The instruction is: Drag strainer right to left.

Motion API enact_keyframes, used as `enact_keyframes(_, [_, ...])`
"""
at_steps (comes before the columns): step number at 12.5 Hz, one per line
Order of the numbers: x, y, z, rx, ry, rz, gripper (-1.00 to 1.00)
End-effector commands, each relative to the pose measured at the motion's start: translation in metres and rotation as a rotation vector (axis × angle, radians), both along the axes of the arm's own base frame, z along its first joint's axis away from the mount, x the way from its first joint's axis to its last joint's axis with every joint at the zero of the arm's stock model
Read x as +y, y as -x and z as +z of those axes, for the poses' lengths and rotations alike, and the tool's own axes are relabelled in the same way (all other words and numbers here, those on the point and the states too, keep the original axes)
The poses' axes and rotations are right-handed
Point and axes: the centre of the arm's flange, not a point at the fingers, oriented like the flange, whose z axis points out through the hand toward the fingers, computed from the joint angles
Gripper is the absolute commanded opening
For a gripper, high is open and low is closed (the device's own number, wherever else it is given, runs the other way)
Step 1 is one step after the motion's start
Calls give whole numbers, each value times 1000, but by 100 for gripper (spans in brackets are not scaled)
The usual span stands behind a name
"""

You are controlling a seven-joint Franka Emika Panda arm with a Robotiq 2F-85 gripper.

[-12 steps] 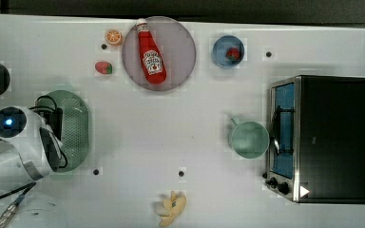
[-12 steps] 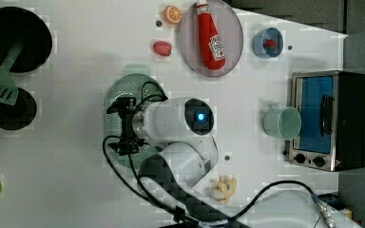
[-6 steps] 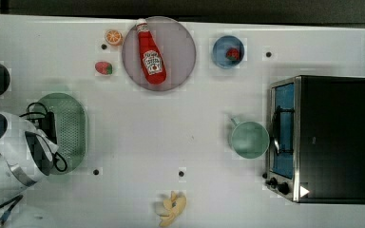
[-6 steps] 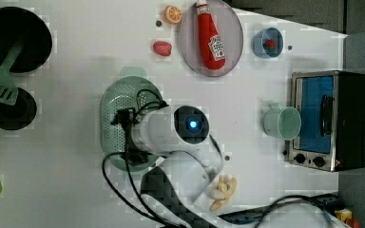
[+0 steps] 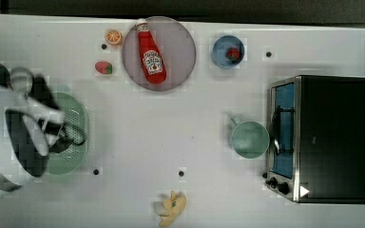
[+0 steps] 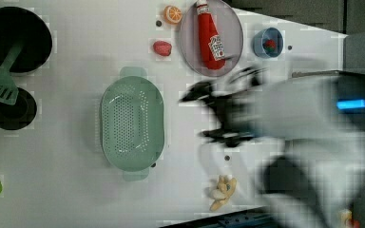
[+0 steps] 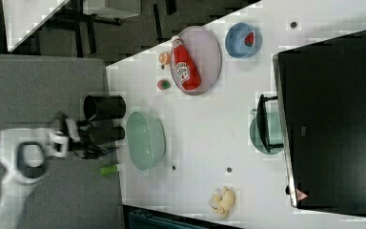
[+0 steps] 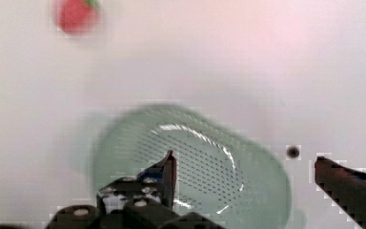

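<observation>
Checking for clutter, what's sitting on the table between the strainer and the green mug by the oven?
Nothing: in the top view, the white tabletop between the strainer and the mug is bare.

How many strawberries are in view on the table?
2. One strawberry lies loose on the table, at the top view's left of the plate; the other strawberry sits inside the small blue bowl. The arm may hide more.
</observation>
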Motion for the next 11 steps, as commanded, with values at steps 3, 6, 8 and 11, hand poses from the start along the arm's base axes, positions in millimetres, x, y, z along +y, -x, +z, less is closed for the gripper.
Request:
enact_keyframes(3, [-281,-20,164,-130,46,253,100])
enact_keyframes(6, [-369,1,185,-124,44,238,100])
enact_keyframes(8, [-388,8,182,-94,30,206,100])
enact_keyframes(11, [-395,6,176,-79,33,191,100])
